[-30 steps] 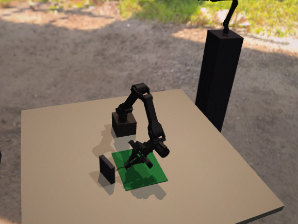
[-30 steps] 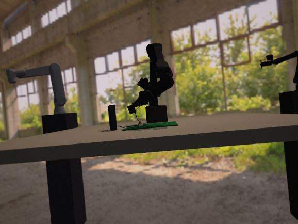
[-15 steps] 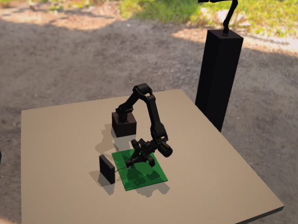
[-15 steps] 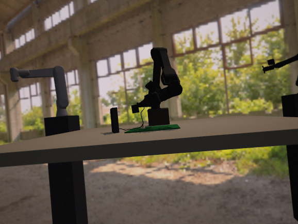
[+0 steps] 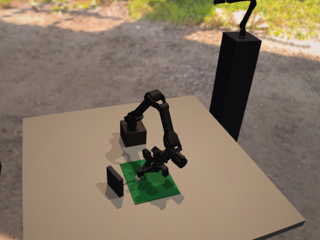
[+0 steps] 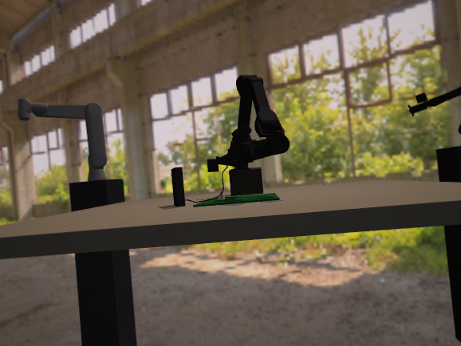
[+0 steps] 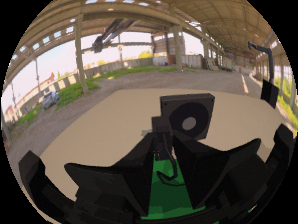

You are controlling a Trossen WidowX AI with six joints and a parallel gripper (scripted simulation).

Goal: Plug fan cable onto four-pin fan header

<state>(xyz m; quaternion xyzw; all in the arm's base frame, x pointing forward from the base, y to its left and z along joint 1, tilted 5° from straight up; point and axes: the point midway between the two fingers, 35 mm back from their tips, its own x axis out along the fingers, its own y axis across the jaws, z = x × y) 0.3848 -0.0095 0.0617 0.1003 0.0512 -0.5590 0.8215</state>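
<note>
Well, the big tan table [image 5: 69,155] [image 6: 339,199] [image 7: 100,130] is smooth and flat, with soft dark shadows on it. On it lies a thin green board [image 5: 155,191] [image 6: 255,198] [image 7: 167,202]. The black fan [image 5: 114,181] [image 6: 178,186] [image 7: 189,123] stands up on its edge near the board. The gripper [image 5: 142,172] [image 6: 219,162] [image 7: 161,135] is clamped on the dark plug [image 5: 140,173] [image 6: 213,165] [image 7: 160,124], up in the air over the table, and the plug is not on the board. Its thin cable [image 5: 128,182] [image 6: 223,179] [image 7: 175,170] droops down and bends toward the fan. The room has tall windows [image 6: 367,52], thick posts [image 6: 133,131] and a brown dirt floor [image 5: 69,69] [image 6: 239,311]. Green leaves [image 6: 311,127] show through the glass. A gray arm [image 6: 96,135] sits on a black stand [image 6: 100,295] behind the table.
</note>
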